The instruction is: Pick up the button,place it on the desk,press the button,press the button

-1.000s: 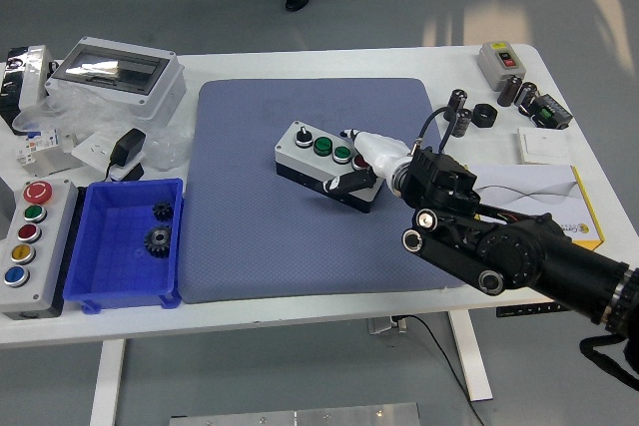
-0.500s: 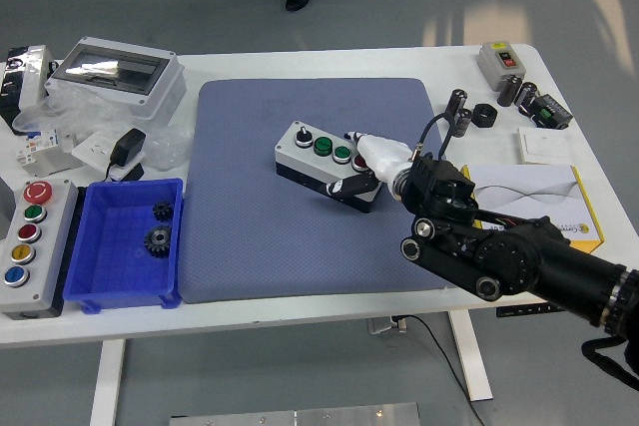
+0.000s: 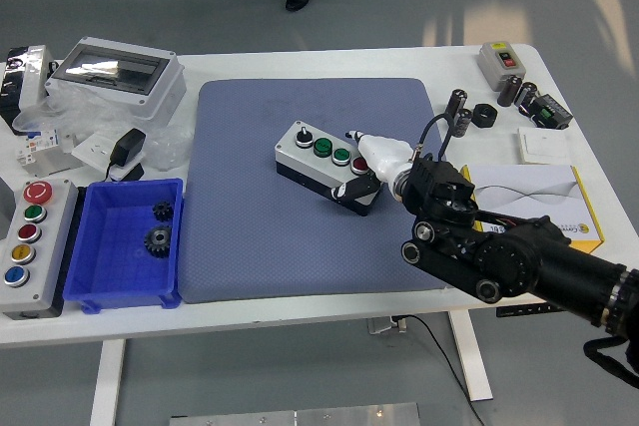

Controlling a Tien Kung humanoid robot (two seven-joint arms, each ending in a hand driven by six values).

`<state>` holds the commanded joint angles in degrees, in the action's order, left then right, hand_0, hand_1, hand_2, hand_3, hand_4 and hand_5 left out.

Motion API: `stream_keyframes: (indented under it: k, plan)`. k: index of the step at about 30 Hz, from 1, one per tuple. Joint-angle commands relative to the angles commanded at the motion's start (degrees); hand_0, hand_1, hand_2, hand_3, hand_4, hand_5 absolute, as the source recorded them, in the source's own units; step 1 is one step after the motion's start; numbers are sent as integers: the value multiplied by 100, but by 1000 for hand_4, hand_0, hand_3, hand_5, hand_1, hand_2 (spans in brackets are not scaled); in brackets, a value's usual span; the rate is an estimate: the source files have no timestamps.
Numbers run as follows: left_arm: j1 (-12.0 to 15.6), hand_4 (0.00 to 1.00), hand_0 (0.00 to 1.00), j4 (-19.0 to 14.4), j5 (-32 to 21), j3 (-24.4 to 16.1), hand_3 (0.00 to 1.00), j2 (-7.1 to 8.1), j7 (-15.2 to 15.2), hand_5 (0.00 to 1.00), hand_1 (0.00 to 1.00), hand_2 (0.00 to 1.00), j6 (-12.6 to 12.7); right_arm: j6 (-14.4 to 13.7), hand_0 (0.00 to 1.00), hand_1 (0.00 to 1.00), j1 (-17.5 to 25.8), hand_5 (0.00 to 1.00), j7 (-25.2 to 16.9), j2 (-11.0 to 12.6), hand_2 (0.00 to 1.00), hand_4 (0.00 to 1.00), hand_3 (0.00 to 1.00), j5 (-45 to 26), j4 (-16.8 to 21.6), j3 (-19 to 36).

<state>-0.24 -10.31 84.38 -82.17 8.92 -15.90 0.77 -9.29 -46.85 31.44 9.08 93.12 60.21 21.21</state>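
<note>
right hand [image 3: 371, 169]: in from the right, fingers curled around the near-right end of the button box [image 3: 327, 164], so it's holding that, not empty. White thumb-ish part sits on top by the red button, a black finger tucks under the front edge.

left hand: not in frame at all.

button box location: on the blue mat [image 3: 315, 187], mostly just left of the hand, only its right end is inside the grip. Can't tell if that end is lifted or flat on the mat.

axis: long side runs diagonally, from up-left of the hand down to the hand itself. Buttons face up: 1 black knob at the far end, 2 green, then red nearest the hand.

what could go wrong: my guess, it's gripped at 1 end only, so the free end could sag or swing and the box twists out. Thumb is so close to the red button it could press early.

bench [image 3: 300, 59]: cluttered on both sides of the mat, so a slipped box could knock stuff.
</note>
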Motion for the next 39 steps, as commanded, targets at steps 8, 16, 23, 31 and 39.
stream_keyframes:
  k: [8,16,23,31,39]
  plan:
    - [-20,486,624,0,-24,16,580,11,27,204,564,546,6,38,397,668,-23,242,38,5,727,889,998,85,7,-95]
    - [-29,488,623,0,-32,26,581,12,50,214,565,547,9,-12,337,622,-38,32,45,17,668,683,998,146,31,-159]
    - [-36,486,623,0,-76,64,581,15,90,221,566,547,18,-95,343,630,-54,17,52,18,679,674,998,202,22,-236]
    - [-44,486,623,0,-89,78,581,11,114,224,566,548,28,-149,328,622,-62,19,53,34,659,645,998,268,-10,-329]
    - [-43,488,623,0,-72,69,582,5,148,228,567,548,55,-283,289,545,-68,14,10,101,535,323,889,327,54,-340]
